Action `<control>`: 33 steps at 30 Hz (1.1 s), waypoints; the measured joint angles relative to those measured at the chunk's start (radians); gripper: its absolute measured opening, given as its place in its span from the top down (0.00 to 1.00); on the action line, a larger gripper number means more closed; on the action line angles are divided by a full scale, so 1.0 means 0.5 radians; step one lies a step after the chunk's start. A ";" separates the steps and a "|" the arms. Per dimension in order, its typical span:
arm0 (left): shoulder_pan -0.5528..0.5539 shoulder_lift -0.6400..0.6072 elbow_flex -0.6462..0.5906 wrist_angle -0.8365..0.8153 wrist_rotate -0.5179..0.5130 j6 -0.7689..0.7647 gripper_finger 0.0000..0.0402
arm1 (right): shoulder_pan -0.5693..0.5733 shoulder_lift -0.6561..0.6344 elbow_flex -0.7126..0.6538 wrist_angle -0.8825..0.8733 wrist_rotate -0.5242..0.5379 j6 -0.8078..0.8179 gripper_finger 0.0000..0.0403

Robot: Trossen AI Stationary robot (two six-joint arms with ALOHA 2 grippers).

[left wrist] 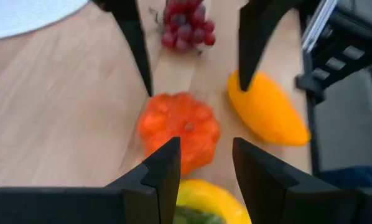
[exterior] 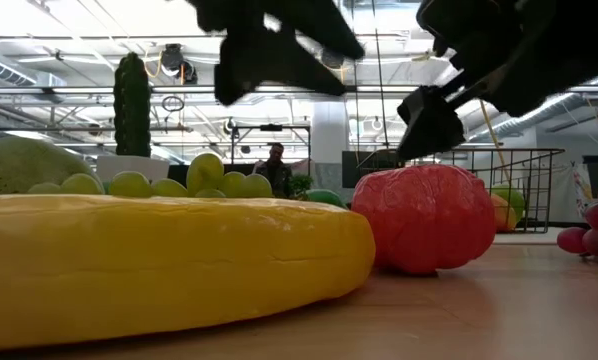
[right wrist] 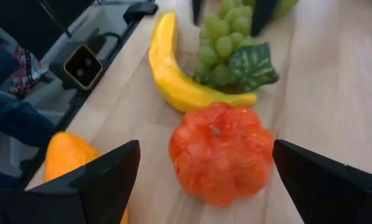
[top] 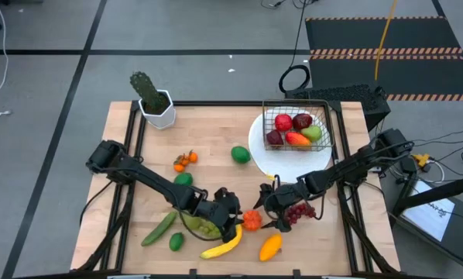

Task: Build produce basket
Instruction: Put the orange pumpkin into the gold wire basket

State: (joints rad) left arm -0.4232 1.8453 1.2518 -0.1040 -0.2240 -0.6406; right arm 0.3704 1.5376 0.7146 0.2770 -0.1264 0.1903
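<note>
Both my arms are dark, near-black, with chunky rounded joint housings and slim links. Left gripper: two flat black wedge fingers, squared tips. Right gripper: same matte black, broad angular fingers, no visible markings.

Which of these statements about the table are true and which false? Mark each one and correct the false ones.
1. The basket stands on the white plate. True.
2. The basket is empty. False: it holds several pieces of produce, red ones among them.
3. The right gripper is open around the orange fruit. True.
4. The banana lies inside the basket. False: it lies on the table by the green grapes.
5. The left gripper holds the mango. False: it is open and holds nothing.
</note>
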 joint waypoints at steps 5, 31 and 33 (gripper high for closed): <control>0.041 0.147 0.002 0.301 0.116 0.044 0.64 | 0.029 0.001 -0.002 0.000 0.197 -0.023 0.02; 0.124 0.295 0.001 0.255 0.131 -0.018 0.64 | 0.092 0.318 -0.001 0.209 0.205 0.083 0.01; 0.125 0.295 0.001 0.252 0.131 -0.018 0.64 | 0.092 0.353 -0.001 0.240 0.205 0.071 0.01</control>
State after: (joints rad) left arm -0.3605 1.9930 1.2522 0.0220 -0.1585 -0.6498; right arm 0.4164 1.7140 0.7139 0.3970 -0.0241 0.2256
